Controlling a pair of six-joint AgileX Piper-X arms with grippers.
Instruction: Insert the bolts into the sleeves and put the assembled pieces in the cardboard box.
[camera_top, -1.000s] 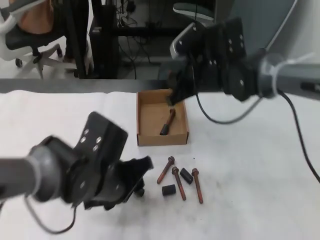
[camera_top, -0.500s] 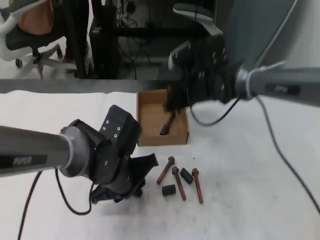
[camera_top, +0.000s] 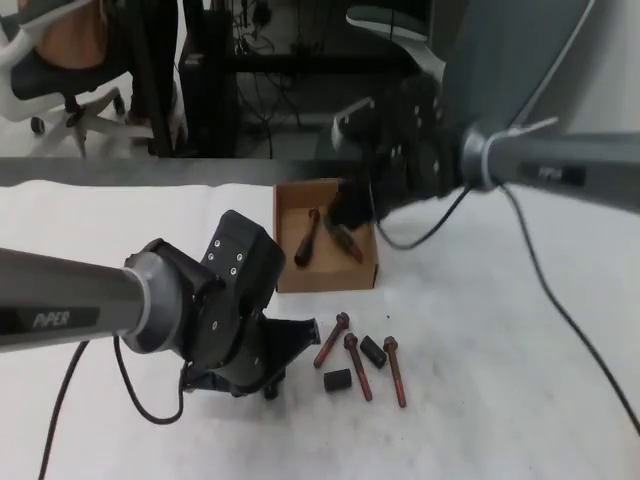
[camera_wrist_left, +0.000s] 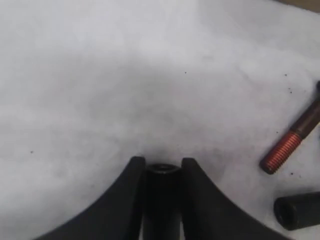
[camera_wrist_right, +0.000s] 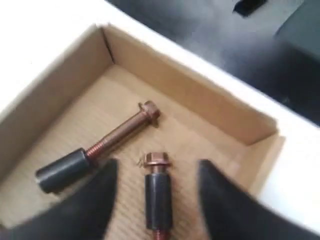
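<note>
High cam: at the rear, facing forward and down over the white cloth-covered bench (camera_top: 500, 400). Left wrist cam: low, close over the cloth, looking out past the left gripper (camera_wrist_left: 162, 162) clamped on a black cylindrical sleeve (camera_wrist_left: 161, 200). Right wrist cam: close, looking down into the brown cardboard box (camera_wrist_right: 200, 95). High cam shares the box with right, a loose copper-coloured bolt (camera_wrist_left: 295, 140) with left.

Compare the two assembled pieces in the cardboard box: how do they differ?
The half-sleeved piece carries its sleeve at the threaded end, shank mostly bare; the fully sleeved piece has it against the head, thread poking out beyond. The half-sleeved piece lies slanted to the fully sleeved piece, not parallel. Both are copper-coloured bolts in black sleeves inside the cardboard box.
</note>
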